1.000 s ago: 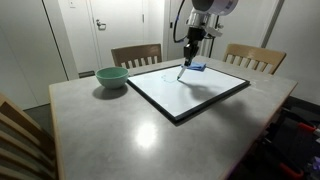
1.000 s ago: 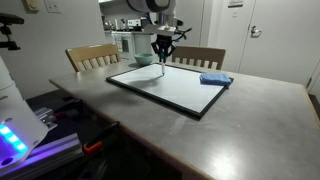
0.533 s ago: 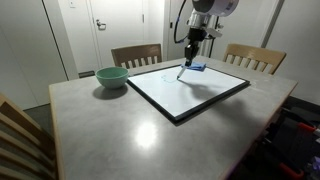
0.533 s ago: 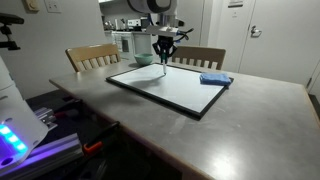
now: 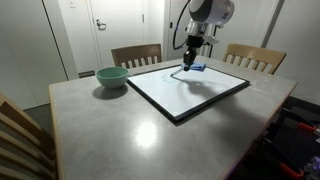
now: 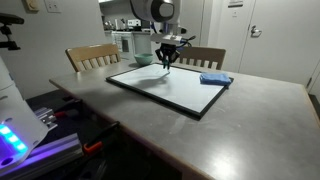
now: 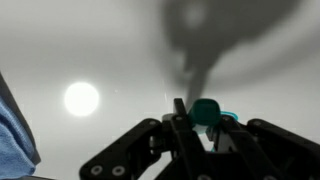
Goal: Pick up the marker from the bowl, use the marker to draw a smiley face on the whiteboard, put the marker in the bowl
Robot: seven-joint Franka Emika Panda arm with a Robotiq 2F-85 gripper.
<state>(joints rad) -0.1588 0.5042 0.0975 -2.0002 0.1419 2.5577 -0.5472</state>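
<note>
Two fingers (image 7: 179,132) clamp the marker (image 5: 187,62), tip down above the whiteboard (image 5: 190,96).

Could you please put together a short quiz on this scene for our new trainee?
1. True or false: the bowl stands on the whiteboard.
2. Where does the blue pad lie? A) on the whiteboard, B) in the bowl, C) on a chair.
3. Fill in: the fingers are shut on the ___.
Key: 1 false, it stands on the table beside the board; 2 A; 3 marker.
</note>
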